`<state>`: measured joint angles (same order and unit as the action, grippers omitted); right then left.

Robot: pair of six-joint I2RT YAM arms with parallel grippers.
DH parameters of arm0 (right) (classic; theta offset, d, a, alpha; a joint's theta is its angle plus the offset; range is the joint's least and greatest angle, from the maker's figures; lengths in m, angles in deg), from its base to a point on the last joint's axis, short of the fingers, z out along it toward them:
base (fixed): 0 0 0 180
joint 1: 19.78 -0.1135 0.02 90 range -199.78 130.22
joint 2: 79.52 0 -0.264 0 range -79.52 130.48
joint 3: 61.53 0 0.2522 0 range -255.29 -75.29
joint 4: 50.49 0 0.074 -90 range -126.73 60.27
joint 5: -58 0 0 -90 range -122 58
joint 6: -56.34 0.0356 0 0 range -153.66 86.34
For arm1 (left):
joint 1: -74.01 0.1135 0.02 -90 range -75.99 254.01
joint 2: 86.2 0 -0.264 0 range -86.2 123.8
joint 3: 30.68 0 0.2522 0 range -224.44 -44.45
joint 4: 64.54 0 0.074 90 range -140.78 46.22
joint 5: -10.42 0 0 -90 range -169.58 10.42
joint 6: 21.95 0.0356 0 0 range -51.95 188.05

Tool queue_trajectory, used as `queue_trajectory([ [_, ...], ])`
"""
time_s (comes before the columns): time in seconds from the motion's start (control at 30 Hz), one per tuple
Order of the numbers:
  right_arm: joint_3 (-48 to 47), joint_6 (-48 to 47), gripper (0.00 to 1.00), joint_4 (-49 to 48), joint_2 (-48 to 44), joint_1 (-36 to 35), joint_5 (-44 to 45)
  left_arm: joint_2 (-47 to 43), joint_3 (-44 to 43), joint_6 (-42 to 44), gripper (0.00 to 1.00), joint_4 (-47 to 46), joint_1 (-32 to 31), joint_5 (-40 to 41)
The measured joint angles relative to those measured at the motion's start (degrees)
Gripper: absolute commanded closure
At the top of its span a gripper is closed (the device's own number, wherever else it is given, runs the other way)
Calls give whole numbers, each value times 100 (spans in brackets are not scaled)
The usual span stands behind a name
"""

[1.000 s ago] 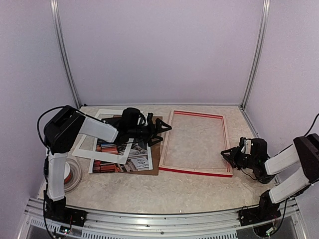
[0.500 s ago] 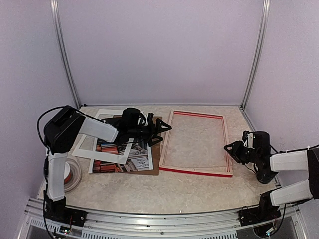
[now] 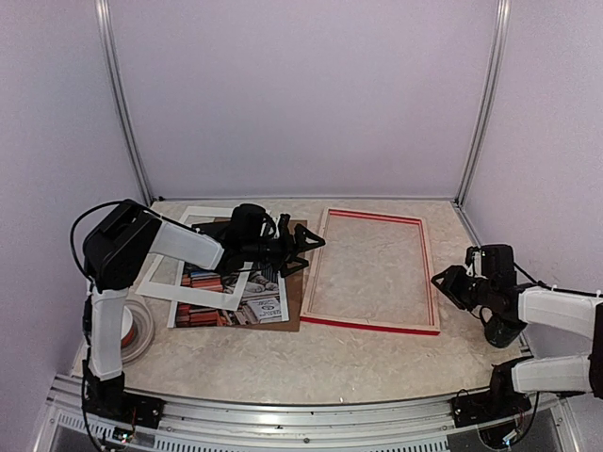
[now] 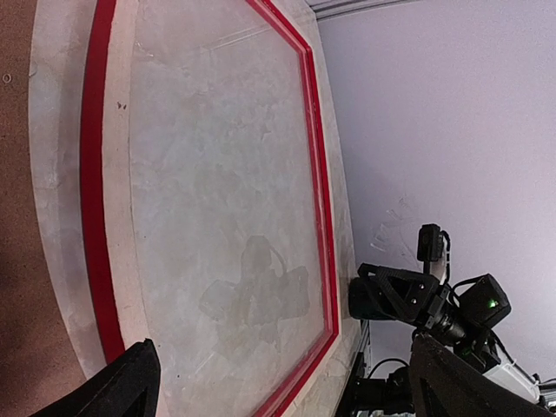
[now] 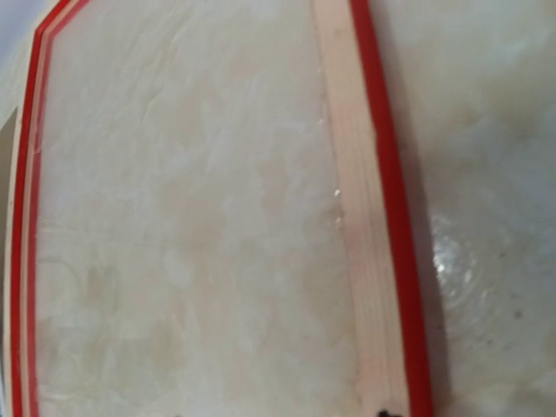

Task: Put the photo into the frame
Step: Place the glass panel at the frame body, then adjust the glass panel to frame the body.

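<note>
**Top view.** The frame (image 3: 369, 324) lies flat in the right half of the desk (image 3: 311, 369), with its far rail near the far edge. Its opening holds no print. The photo (image 3: 262, 299) lies in the left half on a brown board (image 3: 294, 282), with a white mat (image 3: 203, 296) partly over it. The board's right edge is just beside the frame's left rail. My left claw (image 3: 309, 248) hovers above that edge, between photo and frame, and carries nothing. My right claw (image 3: 450, 284) sits just beside the frame's right rail, toward the right edge of the desk. This view does not show whether its jaws are apart or together.

**Left wrist view.** My left claw (image 4: 280, 365) has its fingertips (image 4: 139, 373) at the two lower corners, spread wide, with nothing between them. Beyond them lies the frame (image 4: 91, 174). A faint reflection in its opening suggests that a pane is fitted. The right claw (image 4: 387, 295) shows past the frame's farther rail.

**Right wrist view.** The frame (image 5: 360, 261) fills the picture, with a pale wood rail edged in red. Inside the rail I see only a marbled surface. My own fingers are almost out of sight, so I cannot tell the jaw state.

**Status (judgement).** No part of the task is complete.
1. Free the photo from under the mat.
2. Grip the photo.
3. Carry it toward the right.
4. Lay it square within the frame rails.
</note>
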<state>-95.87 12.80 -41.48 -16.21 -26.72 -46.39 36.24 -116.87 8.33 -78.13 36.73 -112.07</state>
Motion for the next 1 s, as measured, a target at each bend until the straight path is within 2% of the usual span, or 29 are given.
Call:
queue_trajectory([
  [0.17, -238, -98, 40, 422, -184, 0, 256, 0, -2, 0, 1, 0, -22, -2],
  [0.47, -328, -197, 41, 525, 39, -20, 164, 79, -28, 0, 1, 2, -96, -2],
  [1.0, -1073, -245, 41, 855, 1419, -1117, 704, 186, -133, 2, 1, 2, -103, -2],
])
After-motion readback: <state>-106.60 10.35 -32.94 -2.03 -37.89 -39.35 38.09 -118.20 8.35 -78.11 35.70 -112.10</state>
